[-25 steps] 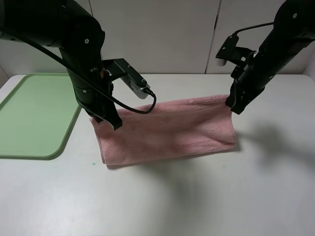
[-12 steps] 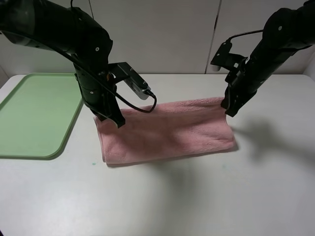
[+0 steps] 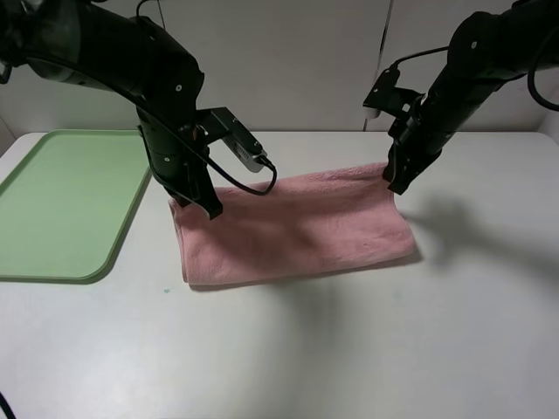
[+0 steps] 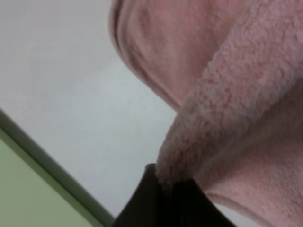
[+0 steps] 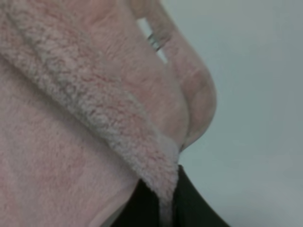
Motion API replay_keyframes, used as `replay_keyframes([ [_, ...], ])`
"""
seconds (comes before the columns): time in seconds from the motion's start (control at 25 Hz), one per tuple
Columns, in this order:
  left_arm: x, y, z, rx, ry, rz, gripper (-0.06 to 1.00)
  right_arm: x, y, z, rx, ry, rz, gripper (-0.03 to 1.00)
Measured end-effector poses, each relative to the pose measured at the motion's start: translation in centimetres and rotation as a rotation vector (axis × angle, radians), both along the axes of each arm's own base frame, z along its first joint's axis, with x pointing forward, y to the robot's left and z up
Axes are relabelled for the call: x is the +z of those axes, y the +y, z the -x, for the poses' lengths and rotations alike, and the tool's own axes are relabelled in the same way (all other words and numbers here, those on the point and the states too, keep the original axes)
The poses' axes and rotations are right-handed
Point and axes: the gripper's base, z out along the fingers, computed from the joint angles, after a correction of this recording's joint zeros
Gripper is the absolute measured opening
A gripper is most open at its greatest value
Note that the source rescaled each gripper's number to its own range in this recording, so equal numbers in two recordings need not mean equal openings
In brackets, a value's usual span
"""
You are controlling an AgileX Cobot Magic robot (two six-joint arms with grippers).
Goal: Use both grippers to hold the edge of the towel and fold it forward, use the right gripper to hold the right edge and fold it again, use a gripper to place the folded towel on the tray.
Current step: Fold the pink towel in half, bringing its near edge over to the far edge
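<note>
A pink towel (image 3: 297, 227) lies on the white table, doubled over, its fold along the near side. My left gripper (image 3: 208, 208) is shut on the towel's left edge, low over the table. My right gripper (image 3: 393, 182) is shut on the towel's right far corner, held slightly above the table. In the left wrist view the fuzzy towel edge (image 4: 222, 109) is pinched in the dark jaws. In the right wrist view the towel edge (image 5: 118, 137) is likewise pinched. The green tray (image 3: 61, 201) lies at the far left; its rim shows in the left wrist view (image 4: 52, 175).
White cabinet panels stand behind the table. A cable loops from the left arm over the towel (image 3: 258, 188). The table's near half (image 3: 306, 349) is bare white surface.
Both grippers have carried the towel's held edge toward the far side and lower. The towel's top layer now lies flatter over the lower layer.
</note>
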Motion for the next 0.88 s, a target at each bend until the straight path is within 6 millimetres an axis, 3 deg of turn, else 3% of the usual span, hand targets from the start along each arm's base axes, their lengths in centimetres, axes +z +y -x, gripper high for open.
replay_keyframes([
  [0.28, 0.1, 1.0, -0.9, 0.026, -0.023, 0.021, 0.00, -0.7, 0.1, -0.3, 0.001, 0.026, 0.006, 0.00],
  [0.68, 0.1, 0.7, -1.2, 0.013, -0.049, 0.047, 0.02, -0.7, -0.2, -0.5, 0.033, 0.004, 0.054, 0.00],
  [0.8, 0.1, 0.7, -1.2, 0.011, -0.049, 0.045, 0.20, -0.7, -0.3, -0.4, 0.040, 0.010, 0.066, 0.02],
  [0.88, 0.1, 0.9, -1.2, -0.006, -0.046, 0.034, 0.50, -0.7, -0.4, -0.4, 0.044, 0.009, 0.072, 0.17],
])
